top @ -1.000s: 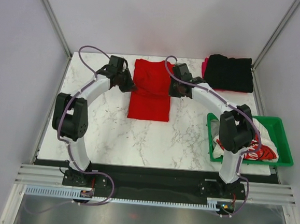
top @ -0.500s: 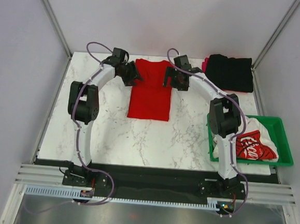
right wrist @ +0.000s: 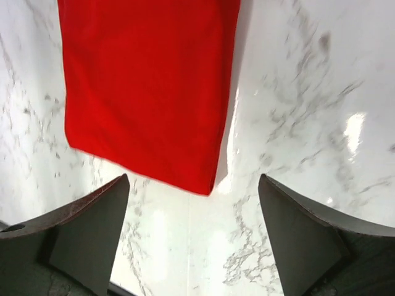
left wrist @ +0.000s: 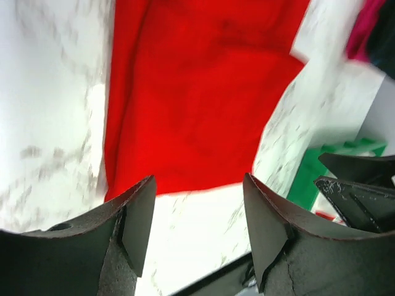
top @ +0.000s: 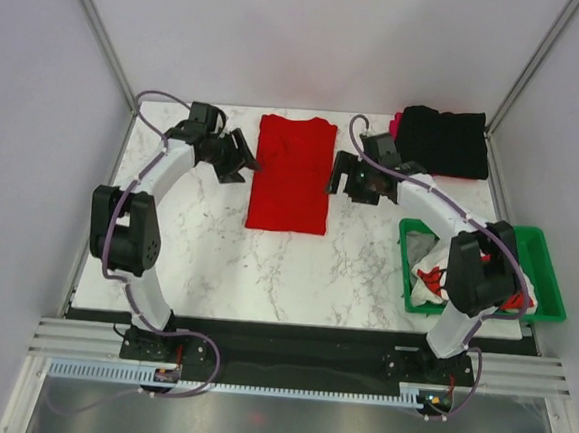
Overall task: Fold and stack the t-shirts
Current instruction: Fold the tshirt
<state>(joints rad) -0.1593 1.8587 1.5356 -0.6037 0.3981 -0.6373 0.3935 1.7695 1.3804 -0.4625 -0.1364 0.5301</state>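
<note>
**A:** Where is the red t-shirt?

**B:** Flat on the bench, at the far middle, folded into a long panel that runs away from me.

**A:** And your hands?

**B:** My left hand is just beside the shirt's left edge. My right hand is just beside its right edge, about level with the left. Both have their fingers spread wide and grip nothing. Through each wrist camera I see red cloth and bare marble in the gap.

**A:** The other shirts?

**B:** The black t-shirt lies folded at the far right corner, on top of a pink t-shirt of which only a sliver shows. A white t-shirt with red print is bunched in the green crate at the near right, partly hidden by my right arm.
</note>
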